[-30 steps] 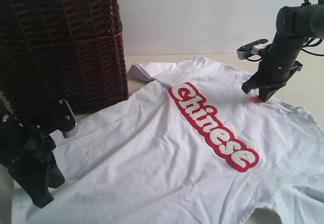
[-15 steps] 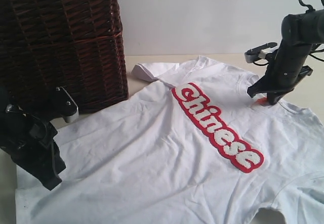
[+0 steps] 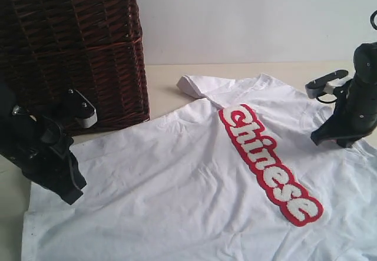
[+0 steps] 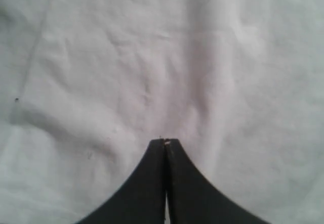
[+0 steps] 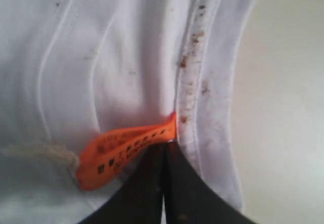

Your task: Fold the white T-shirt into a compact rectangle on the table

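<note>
T-shirt (image 3: 177,196) in white cotton lay spread face up on the table (image 3: 168,87), filling the near and middle ground. At its near left edge the left gripper (image 3: 72,196) stood with its fingers pressed together. Its tips pinched the cloth, and in the left wrist view the creases ran in toward them. Past it the red-edged lettering (image 3: 268,161) ran slantwise across the chest. Farther right, the right gripper (image 3: 336,141) was closed as well, nipping the collar (image 5: 195,72) just beside the orange tag (image 5: 119,153). Beyond, one sleeve (image 3: 197,84) lay doubled over on bare tabletop. The dark wicker basket (image 3: 76,49) stood at the far left, its foot close to the shirt's edge, with a pale wall (image 3: 247,19) behind.
</note>
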You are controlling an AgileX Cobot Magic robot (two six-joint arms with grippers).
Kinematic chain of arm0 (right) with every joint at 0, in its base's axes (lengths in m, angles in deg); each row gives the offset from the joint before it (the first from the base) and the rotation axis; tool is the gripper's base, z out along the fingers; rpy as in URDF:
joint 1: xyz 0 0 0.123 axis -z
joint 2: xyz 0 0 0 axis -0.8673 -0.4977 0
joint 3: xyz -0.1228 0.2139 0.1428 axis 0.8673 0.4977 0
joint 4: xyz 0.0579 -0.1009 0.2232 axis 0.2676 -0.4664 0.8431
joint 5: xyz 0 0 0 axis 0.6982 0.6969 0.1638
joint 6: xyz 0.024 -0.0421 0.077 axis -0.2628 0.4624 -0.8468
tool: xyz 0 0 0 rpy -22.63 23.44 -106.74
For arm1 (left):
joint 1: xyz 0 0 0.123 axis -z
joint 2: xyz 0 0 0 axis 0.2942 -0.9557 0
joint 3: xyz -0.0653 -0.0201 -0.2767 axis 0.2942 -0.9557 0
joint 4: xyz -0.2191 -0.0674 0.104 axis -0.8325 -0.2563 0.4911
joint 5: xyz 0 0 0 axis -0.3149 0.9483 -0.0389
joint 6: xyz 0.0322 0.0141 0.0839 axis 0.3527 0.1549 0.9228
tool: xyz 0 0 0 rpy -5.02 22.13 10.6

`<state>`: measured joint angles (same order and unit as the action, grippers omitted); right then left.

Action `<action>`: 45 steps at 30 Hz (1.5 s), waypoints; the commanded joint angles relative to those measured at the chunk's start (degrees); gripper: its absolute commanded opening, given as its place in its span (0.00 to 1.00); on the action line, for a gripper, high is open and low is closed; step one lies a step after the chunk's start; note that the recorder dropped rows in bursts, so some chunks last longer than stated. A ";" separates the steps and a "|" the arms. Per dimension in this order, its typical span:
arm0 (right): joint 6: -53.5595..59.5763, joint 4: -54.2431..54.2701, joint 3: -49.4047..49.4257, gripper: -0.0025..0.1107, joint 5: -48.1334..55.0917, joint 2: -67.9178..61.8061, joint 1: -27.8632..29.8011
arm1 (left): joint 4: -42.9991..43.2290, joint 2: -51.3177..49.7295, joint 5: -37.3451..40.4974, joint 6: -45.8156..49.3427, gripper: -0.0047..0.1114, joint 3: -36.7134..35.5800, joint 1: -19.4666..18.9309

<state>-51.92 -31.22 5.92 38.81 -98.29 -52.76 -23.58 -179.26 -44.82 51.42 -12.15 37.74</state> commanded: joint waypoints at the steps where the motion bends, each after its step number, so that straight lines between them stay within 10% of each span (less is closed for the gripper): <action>1: 0.13 3.50 8.84 0.02 17.57 -5.09 0.61 | -2.21 0.27 2.65 -0.14 0.04 1.08 -0.09; 13: 1.58 8.08 9.92 0.11 -4.46 17.40 0.61 | -0.62 -5.29 6.39 2.63 0.05 -3.84 0.03; 18: 3.95 9.05 6.14 0.30 -2.23 16.59 0.61 | 0.64 -11.53 6.10 2.78 0.35 -5.73 0.03; 21: 6.14 12.80 5.08 0.30 -2.11 16.26 0.61 | 1.89 -15.08 5.09 1.96 0.36 -5.62 0.03; 30: 6.30 13.48 4.97 0.30 -2.11 16.48 0.61 | 46.37 -16.03 9.18 -46.63 0.11 -2.63 -0.07; 45: 49.93 30.64 4.97 0.44 8.56 16.45 -5.39 | 29.97 -4.60 -3.03 -31.73 0.35 -2.03 1.18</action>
<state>-9.69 -0.41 11.36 44.30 -81.99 -55.84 12.51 -187.40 -42.77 15.23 -13.91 38.46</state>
